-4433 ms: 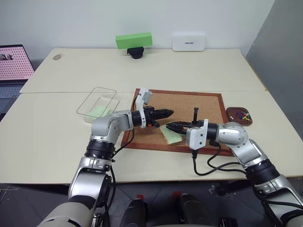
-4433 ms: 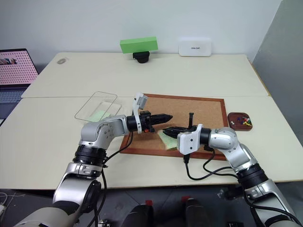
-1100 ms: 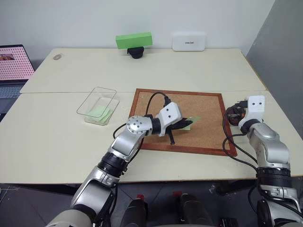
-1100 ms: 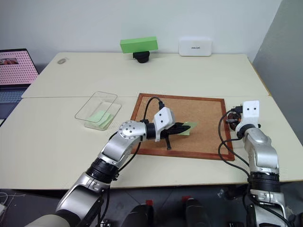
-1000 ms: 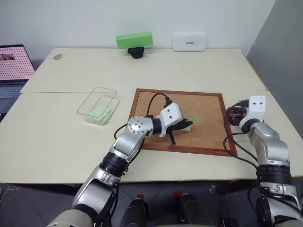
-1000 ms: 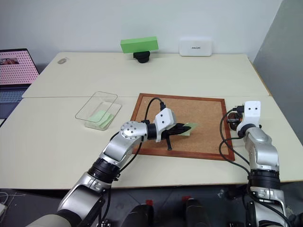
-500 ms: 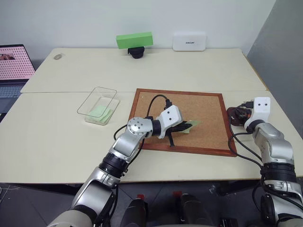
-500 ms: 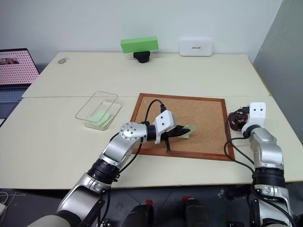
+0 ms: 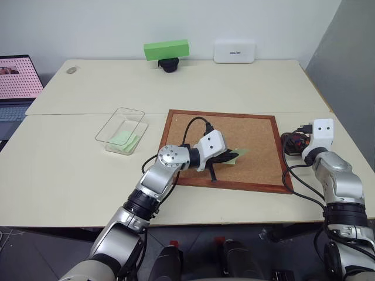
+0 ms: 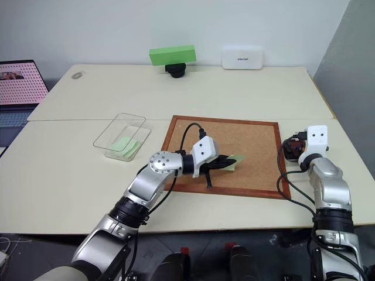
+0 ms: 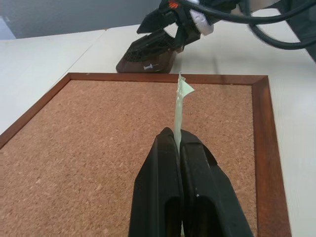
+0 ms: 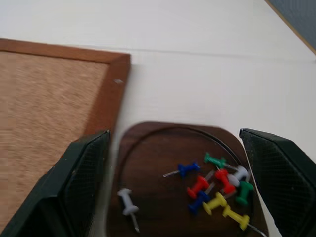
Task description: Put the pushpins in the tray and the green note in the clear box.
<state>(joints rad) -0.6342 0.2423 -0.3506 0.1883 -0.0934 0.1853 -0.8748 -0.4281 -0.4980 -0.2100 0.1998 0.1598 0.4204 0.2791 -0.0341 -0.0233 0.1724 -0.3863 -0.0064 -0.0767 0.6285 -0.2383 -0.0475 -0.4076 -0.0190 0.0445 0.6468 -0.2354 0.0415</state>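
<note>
The left pincer (image 11: 178,143) is clenched on the green note (image 11: 180,101), pinching the slip edge-on so that it stands out past the black fingertips above the corkboard (image 9: 246,132) — in the head views the note (image 10: 234,160) shows as a pale green flag over the cork, near the board's middle. The right pincer (image 12: 175,173) hangs released over the tray (image 12: 163,148), its two black fingers (image 12: 79,177) spread wide to either side of the dish with nothing between them. The tray, a dark reddish-brown dish with rounded corners, sits on the desk (image 9: 58,170) just beside the right-hand edge of the corkboard's wooden frame. The pushpins (image 12: 217,185) lie in it: blue, red, green, yellow and a pale one clustered toward one side, and a white pin (image 12: 127,205) lying apart from them nearer the board. The clear box (image 9: 121,130) stands on the desk off the left side of the corkboard, well apart from the held note, and a pale green slip (image 9: 126,139) already lies flat inside it. At the far edge of the desk sit a bright green block (image 9: 166,50) on a dark stand and a white device (image 9: 234,51); a laptop (image 9: 17,82) — its screen pink — stands at the far left.
</note>
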